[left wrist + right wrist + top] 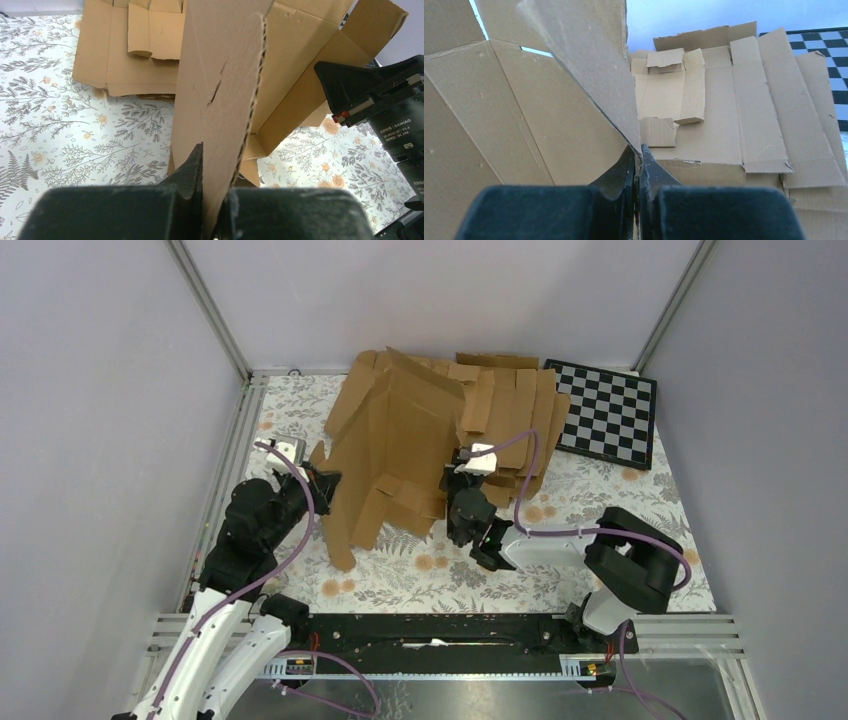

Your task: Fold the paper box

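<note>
The paper box (pixel 395 445) is a creased brown cardboard sheet held tilted up off the table between my two grippers. My left gripper (pixel 322 481) is shut on its left flap. In the left wrist view the flap (pixel 220 90) stands upright, pinched in the left gripper (pixel 216 175). My right gripper (pixel 463 483) is shut on the box's right edge. In the right wrist view the box panel (pixel 524 115) rises to the left and its thin edge is pinched in the right gripper (pixel 638 156).
A pile of flat brown blanks (pixel 520 415) lies behind the right gripper; it also shows in the wrist views (pixel 724 100) (pixel 130 55). A checkerboard (pixel 610 410) leans at the back right. The right arm (pixel 380 100) shows in the left wrist view. The floral tablecloth (pixel 400 575) covers the table.
</note>
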